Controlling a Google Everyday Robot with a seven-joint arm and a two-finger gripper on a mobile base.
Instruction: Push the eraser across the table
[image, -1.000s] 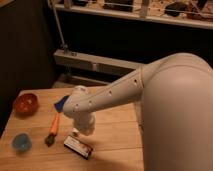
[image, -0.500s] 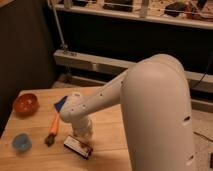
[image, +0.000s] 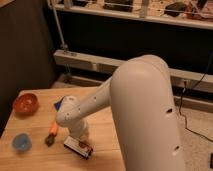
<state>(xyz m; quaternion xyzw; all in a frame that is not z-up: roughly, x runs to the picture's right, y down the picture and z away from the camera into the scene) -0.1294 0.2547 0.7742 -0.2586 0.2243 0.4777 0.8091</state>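
The eraser (image: 78, 147), a small flat black block with a white face and a red stripe, lies near the front edge of the light wooden table (image: 35, 155). My gripper (image: 79, 134) comes down at the end of the white arm, right behind the eraser and at its far edge. It is shut, and whether it touches the eraser I cannot tell. The large white arm (image: 142, 115) fills the right half of the camera view and hides that side of the table.
An orange carrot (image: 53, 131) lies just left of the gripper. An orange bowl (image: 26, 103) sits at the far left and a small blue bowl (image: 21, 142) at the front left. A blue flat pad (image: 58, 104) shows behind the arm. A dark shelf frame stands behind the table.
The bulky upper part of the arm has swung left across the view and covers more of the table. The gripper has come down to the eraser, which has hardly shifted.
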